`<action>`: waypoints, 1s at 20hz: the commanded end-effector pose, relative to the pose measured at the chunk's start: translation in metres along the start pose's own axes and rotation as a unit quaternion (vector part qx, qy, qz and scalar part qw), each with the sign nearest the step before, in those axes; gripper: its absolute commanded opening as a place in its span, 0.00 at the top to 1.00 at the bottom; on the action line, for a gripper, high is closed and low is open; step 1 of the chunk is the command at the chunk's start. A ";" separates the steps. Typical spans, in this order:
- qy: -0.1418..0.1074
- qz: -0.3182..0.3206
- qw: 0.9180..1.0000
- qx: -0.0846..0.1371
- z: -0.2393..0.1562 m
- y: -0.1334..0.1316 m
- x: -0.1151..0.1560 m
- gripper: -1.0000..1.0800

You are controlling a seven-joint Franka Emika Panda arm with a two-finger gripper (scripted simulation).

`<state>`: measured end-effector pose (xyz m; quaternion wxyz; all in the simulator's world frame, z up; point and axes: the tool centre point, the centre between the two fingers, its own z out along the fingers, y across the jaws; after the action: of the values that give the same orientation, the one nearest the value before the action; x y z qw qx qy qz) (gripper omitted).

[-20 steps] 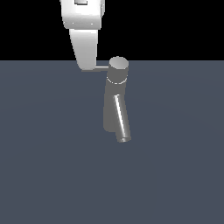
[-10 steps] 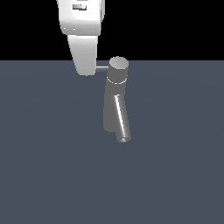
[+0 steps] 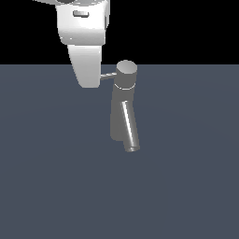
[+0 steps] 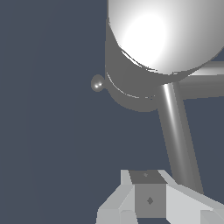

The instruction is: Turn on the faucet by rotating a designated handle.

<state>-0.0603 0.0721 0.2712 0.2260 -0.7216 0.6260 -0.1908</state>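
Standing mid-floor, the faucet (image 3: pixel 124 109) points its handle (image 3: pixel 108 75) toward nine o'clock, its tip hidden behind the gripper (image 3: pixel 88 79). Wrist view alone shows the handle (image 4: pixel 175 131) reaching the finger (image 4: pixel 148 197); grip indeterminable.

Gripper meets faucet handle above the floor plane.

The faucet (image 3: pixel 122 112) stands upright on the flat surface (image 3: pixel 46 186), its spout (image 3: pixel 129 128) slanting down toward the camera. The handle (image 3: pixel 108 75) juts from the top cap toward the exterior view's left, its outer end hidden behind the gripper (image 3: pixel 87 70), which hangs from above just beside the cap.
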 end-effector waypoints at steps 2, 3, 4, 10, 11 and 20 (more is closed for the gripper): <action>0.002 0.003 1.000 -0.004 0.000 0.013 0.003 1.00; 0.002 0.003 1.000 -0.004 0.000 0.015 0.003 1.00; 0.002 0.003 1.000 -0.004 0.000 0.017 0.002 1.00; 0.002 0.003 1.000 -0.004 0.000 0.030 0.001 1.00; 0.002 0.003 1.000 -0.004 0.000 0.030 0.001 1.00; 0.000 -0.002 1.000 0.000 -0.001 0.032 0.003 1.00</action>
<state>-0.0843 0.0736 0.2565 0.2282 -0.7267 0.6192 -0.1908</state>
